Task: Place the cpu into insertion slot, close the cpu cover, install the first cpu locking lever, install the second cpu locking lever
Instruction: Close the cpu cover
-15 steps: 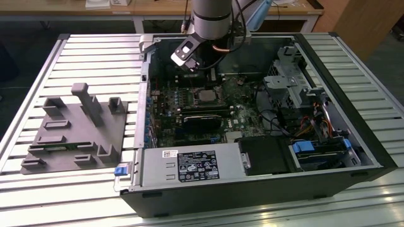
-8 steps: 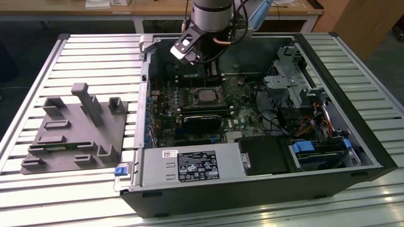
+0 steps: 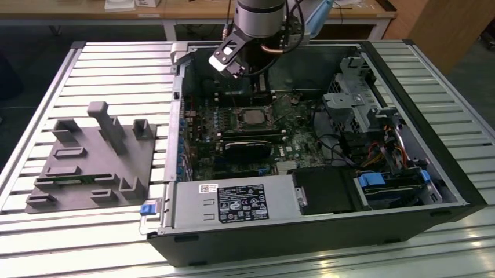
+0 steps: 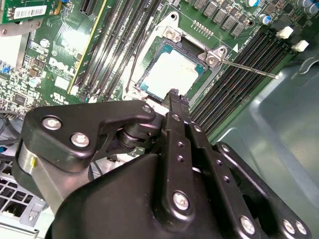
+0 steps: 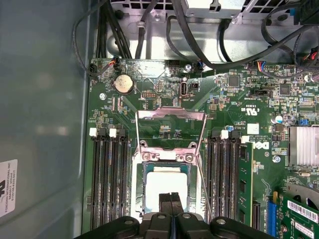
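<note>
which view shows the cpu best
The second wrist view: the cpu shows close up and almost whole. In the first wrist view the gripper covers part of it; in the exterior view it is just a small pale square.

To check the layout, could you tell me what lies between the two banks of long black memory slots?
In the first wrist view, the silver-rimmed insertion slot holding the pale silvery square cpu.
</note>
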`<state>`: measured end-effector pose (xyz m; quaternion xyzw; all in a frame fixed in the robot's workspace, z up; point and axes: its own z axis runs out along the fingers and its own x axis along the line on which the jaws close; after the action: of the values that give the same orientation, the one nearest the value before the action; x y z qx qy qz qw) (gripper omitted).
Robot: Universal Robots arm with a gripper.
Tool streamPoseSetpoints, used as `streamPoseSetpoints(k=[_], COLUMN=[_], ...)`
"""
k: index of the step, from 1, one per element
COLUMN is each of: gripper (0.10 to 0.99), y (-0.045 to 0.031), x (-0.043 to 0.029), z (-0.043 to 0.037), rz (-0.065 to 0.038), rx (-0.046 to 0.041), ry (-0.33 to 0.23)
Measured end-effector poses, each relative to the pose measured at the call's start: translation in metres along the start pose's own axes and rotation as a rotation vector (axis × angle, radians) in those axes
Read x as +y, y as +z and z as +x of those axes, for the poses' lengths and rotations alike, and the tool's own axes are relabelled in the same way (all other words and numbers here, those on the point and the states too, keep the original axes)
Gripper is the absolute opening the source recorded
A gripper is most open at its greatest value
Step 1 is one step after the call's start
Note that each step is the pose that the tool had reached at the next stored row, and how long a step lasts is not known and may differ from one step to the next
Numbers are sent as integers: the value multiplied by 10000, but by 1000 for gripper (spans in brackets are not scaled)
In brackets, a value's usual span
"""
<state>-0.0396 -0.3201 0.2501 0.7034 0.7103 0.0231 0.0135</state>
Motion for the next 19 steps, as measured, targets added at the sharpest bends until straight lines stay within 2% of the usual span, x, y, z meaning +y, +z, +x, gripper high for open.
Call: streamPoseSetpoints(k=[10, 16, 19], gripper=[106, 106, 106], y=[-5, -55, -56], x=[0, 3, 3], z=[0, 1, 1], rz=[0, 0, -2], rx=[-1, 0, 2], ry=[0, 1, 1])
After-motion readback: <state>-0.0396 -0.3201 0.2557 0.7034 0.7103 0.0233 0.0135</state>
